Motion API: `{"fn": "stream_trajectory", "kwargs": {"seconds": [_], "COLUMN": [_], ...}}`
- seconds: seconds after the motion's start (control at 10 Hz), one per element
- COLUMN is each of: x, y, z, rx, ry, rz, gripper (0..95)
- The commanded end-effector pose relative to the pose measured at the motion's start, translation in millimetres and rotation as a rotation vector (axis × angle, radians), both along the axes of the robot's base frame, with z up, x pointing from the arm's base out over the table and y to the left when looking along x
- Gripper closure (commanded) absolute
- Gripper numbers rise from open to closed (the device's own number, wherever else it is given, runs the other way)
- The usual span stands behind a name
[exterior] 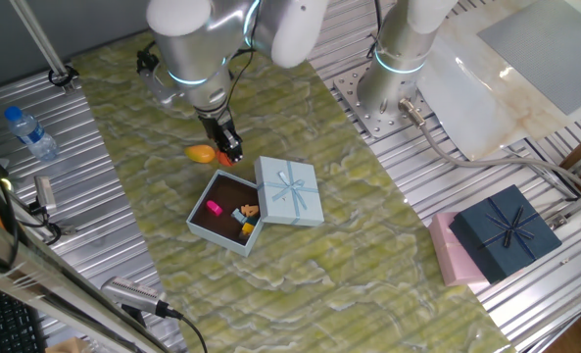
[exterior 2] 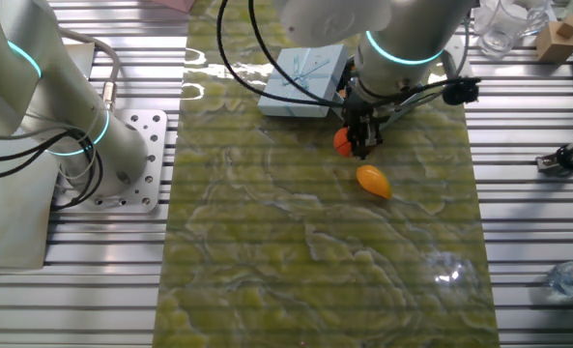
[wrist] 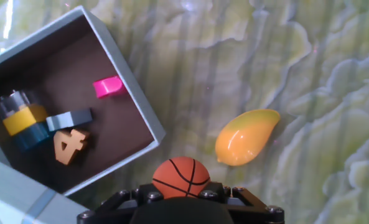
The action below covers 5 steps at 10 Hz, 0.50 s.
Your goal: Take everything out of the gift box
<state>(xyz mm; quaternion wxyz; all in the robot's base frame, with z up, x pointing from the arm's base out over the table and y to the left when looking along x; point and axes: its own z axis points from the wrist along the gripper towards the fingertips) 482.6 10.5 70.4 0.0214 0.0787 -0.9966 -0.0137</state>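
Note:
The pale-blue gift box (exterior: 204,225) lies open on the green cloth, its bowed lid (exterior: 290,191) against its right side. Inside its brown floor are a magenta piece (wrist: 107,86), a yellow and blue stack (wrist: 23,118), a grey-blue bit (wrist: 69,118) and an orange figure 4 (wrist: 69,146). A yellow-orange mango toy (wrist: 245,137) rests on the cloth outside the box. My gripper (wrist: 181,186) is shut on the orange basketball (wrist: 181,176), just beyond the box's corner and beside the mango (exterior: 201,152). In the other fixed view the arm hides the box; the lid (exterior 2: 305,77) shows.
A dark navy box with a bow (exterior: 504,233) sits on a pink box (exterior: 450,261) at the right. A water bottle (exterior: 30,132) lies at the left on the ribbed metal table. A second arm's base (exterior: 398,69) stands behind the cloth.

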Motion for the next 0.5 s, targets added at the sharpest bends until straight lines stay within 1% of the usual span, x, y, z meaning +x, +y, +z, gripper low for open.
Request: {"fn": "stream_trajectory", "kwargs": {"seconds": [0.1, 0.3, 0.5], "x": [-4.7, -6.3, -3.2], "y": [-3.5, -4.0, -2.4], "z": [-0.3, -3.5, -10.1], "rx": [-0.005, -0.005, -0.005], "ry": [-0.025, -0.051, -0.058], "rz": [0.000, 0.004, -0.001], "gripper": [95.0, 95.0, 95.0]}}
